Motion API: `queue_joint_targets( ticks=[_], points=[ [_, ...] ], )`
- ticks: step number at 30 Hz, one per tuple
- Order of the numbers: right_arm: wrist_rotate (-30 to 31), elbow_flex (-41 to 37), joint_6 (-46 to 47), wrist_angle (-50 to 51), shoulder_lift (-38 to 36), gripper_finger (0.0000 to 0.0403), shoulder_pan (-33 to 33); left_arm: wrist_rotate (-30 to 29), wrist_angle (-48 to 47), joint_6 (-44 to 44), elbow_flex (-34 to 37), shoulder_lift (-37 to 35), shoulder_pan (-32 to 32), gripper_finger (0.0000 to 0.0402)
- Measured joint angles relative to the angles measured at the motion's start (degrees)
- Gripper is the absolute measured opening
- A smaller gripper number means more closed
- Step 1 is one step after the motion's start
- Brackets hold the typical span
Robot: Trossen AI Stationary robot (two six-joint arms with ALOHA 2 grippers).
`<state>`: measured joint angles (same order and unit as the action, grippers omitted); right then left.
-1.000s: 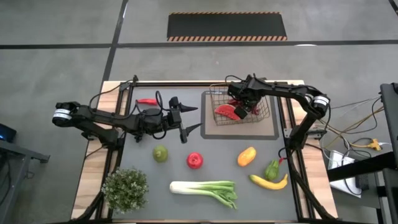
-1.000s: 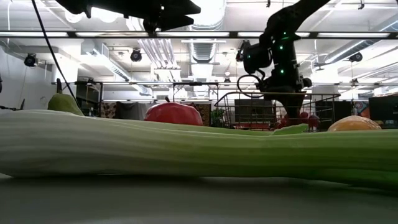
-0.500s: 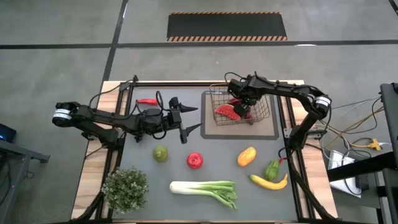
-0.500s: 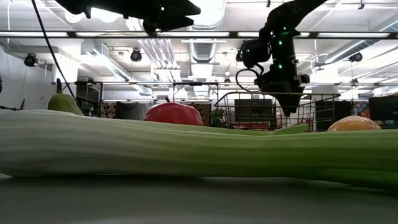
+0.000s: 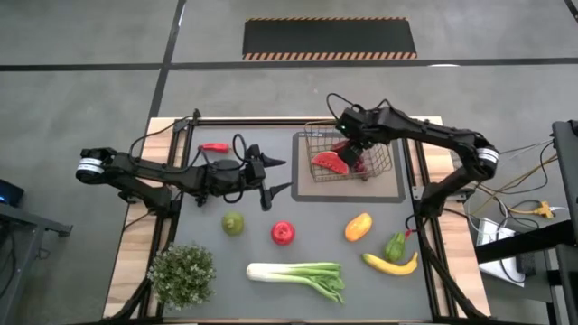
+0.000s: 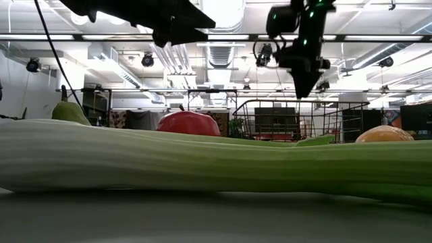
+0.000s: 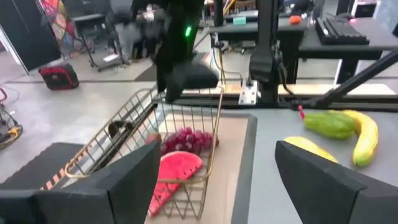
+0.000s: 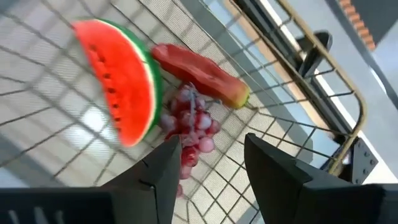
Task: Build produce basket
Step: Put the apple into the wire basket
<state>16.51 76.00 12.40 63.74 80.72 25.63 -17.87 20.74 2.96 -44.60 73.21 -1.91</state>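
The wire basket (image 5: 307, 144) stands on a tan mat at the far right. In it lie a watermelon slice (image 8: 118, 87), a red chilli (image 8: 199, 74) and purple grapes (image 8: 189, 124). My right gripper (image 5: 350, 144) hangs above the basket, pointing down, open and empty; it also shows in the low view (image 6: 304, 81). My left gripper (image 5: 277, 175) is open and empty, raised above mid-table and pointing at the basket. On the table lie another red chilli (image 5: 214, 146), a green fruit (image 5: 233, 223), an apple (image 5: 283, 233), a mango (image 5: 358, 226), a green pepper (image 5: 395, 246), a banana (image 5: 390, 264) and a leek (image 5: 298, 275).
A bushy potted plant (image 5: 181, 273) stands at the near left corner. The tan mat (image 5: 388, 191) under the basket reaches toward the table's right edge. There is bare grey table between my left gripper and the row of fruit.
My right gripper has risen from inside the basket to well above its rim, and it has left the grapes lying beside the watermelon slice.
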Motion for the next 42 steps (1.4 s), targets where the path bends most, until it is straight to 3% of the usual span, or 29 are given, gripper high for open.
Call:
queue_joint_targets(
  ticks=[17, 26, 33, 37, 42],
  points=[
    [-0.01, -8.78, -3.07, -22.59, -14.22, 0.0120, -21.99, 0.00, -0.96, -4.13, 0.02, 0.00, 0.00, 0.0299],
    [-0.02, -20.87, -6.08, -41.16, -17.56, 0.0107, -29.92, 0.00, -1.34, -4.35, 0.02, 0.00, 0.00, 0.0299],
    [-0.25, -32.73, -12.08, -63.14, -17.78, 0.0100, -33.90, 0.02, -2.65, -4.30, 0.00, 0.00, 0.00, 0.0299],
    [-0.59, -35.40, -11.81, -69.73, -16.72, 0.0112, -34.92, 0.02, -2.86, -4.15, 0.00, 0.00, 0.00, 0.0299],
    [-2.69, -35.36, -8.89, -69.88, -15.26, 0.0167, -35.28, 0.07, -3.72, -4.35, 0.00, 0.00, -0.10, 0.0299]
  ],
)
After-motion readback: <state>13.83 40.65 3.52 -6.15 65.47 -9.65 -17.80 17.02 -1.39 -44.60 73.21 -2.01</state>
